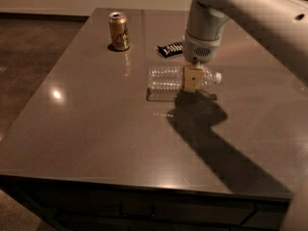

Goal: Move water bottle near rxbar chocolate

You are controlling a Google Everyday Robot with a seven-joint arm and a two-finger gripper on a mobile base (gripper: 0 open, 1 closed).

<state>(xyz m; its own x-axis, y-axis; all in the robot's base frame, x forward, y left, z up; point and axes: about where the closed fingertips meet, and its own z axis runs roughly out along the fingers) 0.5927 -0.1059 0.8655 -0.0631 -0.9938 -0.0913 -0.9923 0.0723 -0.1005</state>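
The water bottle (166, 77), clear ribbed plastic with a white cap pointing right, lies on its side in my gripper (192, 79). The gripper comes down from above and is shut around the bottle near its neck. It holds the bottle a little above the table, and the bottle's shadow lies just below it. The rxbar chocolate (169, 48), a flat black bar with white lettering, lies on the table just beyond the bottle, partly hidden by my wrist.
A gold drink can (119, 31) stands upright at the far left of the dark table (96, 129). My arm reaches in from the upper right and casts a broad shadow to the right front.
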